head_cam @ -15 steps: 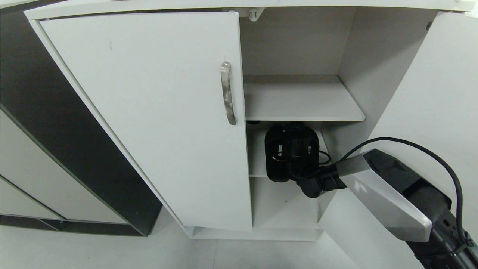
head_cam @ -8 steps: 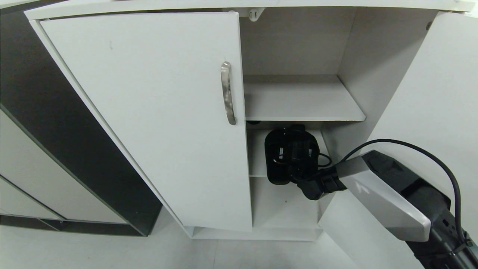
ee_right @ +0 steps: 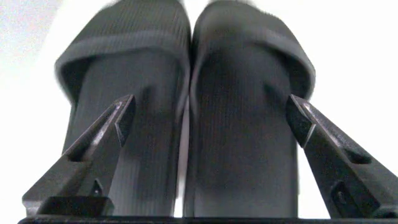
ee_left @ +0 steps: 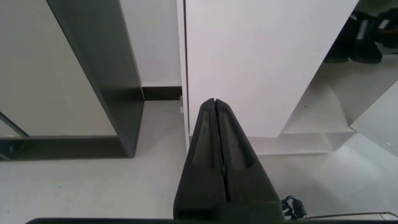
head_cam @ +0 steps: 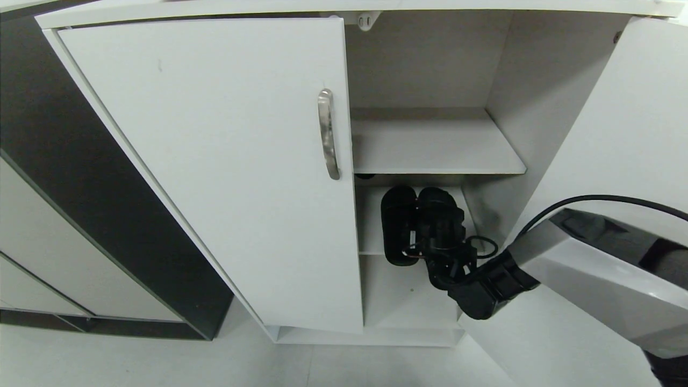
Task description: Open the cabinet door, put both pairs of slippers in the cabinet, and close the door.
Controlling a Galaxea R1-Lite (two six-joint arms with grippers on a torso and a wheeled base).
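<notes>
Head view: a white cabinet [head_cam: 204, 6] fills the scene. Its left door [head_cam: 215, 161] covers the cabinet's left half and has a metal handle [head_cam: 328, 134] near its inner edge. Its right door [head_cam: 623, 129] is swung wide open. In the cabinet's open right half, a pair of black slippers [head_cam: 400, 215] lies side by side on the middle shelf [head_cam: 368, 220], heels toward the cabinet's front edge. My right pincer [head_cam: 438, 248] is at the cabinet's opening, right at the slippers' heels, with my arm coming in past the open door.

Left wrist view: my left pincer [ee_left: 215, 111] is pressed together, gripping nothing. It hangs outside the cabinet, in front of the left door [ee_left: 261, 56], above the pale floor [ee_left: 93, 186]. The slippers [ee_left: 364, 46] show dark inside the cabinet's open side.

Right wrist view: my right pincer [ee_right: 211, 112] is spread wide, one fingertip [ee_right: 121, 115] outside each slipper, so the slippers [ee_right: 242, 93] lie between them. The pair lies sole-down, toes pointing into the cabinet. I cannot tell whether the fingertips touch the slippers.
</notes>
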